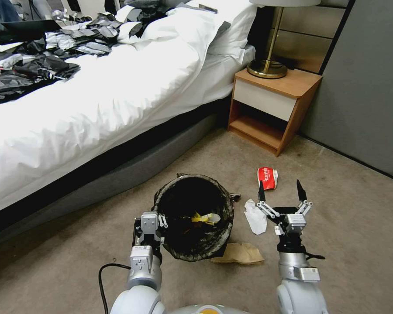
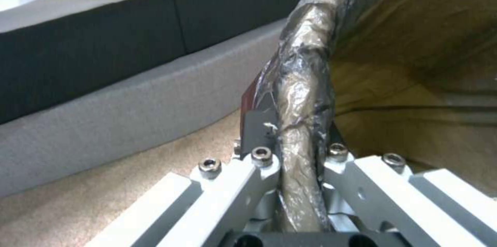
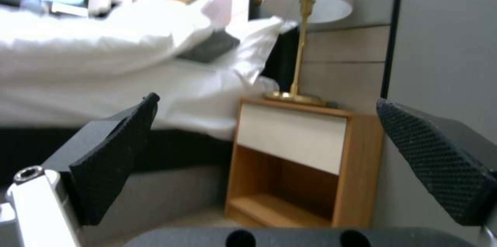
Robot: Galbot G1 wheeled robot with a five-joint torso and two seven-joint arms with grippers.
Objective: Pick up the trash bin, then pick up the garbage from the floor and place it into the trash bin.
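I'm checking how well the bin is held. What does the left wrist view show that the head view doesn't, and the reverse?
Left wrist view alone: the left gripper shut on the liner-wrapped rim of the trash bin, one finger outside and one inside, seen close up.

Head view alone: the open right gripper above the floor, with a red-and-white wrapper, a crumpled white tissue and a brown paper bag lying there, and a yellow wrapper inside the bin.

Both: the bin, the carpet and the grey bed base.

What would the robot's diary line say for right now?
left end effector: shut on bin rim | right end effector: open, above floor | tissue, red wrapper, paper bag: on floor
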